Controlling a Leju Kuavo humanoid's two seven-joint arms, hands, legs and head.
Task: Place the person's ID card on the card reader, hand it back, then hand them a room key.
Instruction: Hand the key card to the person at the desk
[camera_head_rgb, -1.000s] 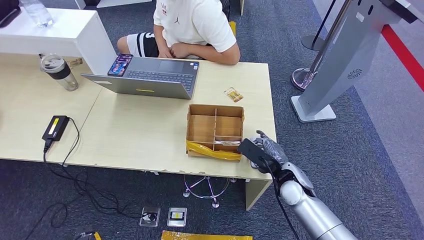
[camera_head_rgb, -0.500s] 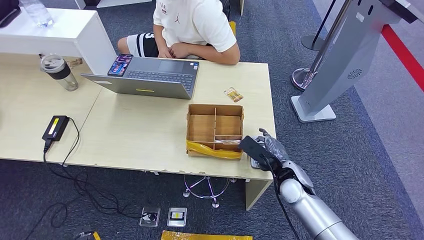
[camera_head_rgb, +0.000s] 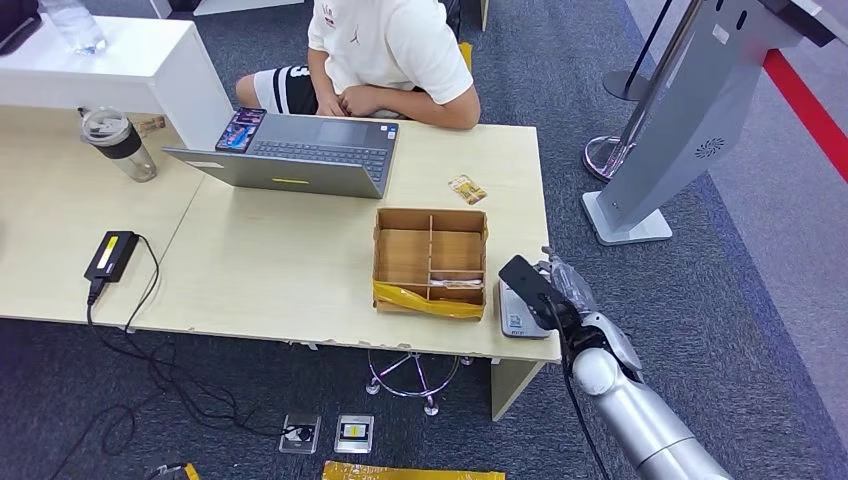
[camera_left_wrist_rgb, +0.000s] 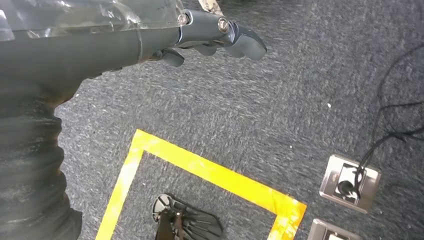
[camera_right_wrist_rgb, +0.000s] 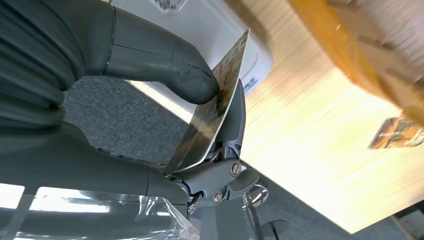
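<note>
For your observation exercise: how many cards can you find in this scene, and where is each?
2. One card is pinched in the right robot hand over the card reader; another card lies on the table beyond the box. Others may be hidden.

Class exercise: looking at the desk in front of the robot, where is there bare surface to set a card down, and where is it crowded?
Free: the wide bare patch between the laptop, the black adapter and the cardboard box. Crowded: the near right corner, where box, card reader and right hand, pinching a card, sit close together.

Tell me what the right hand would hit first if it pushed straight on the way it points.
Probably nothing soon: the right hand, pinching the card, points along the table edge toward the person; depth is unclear.
</note>
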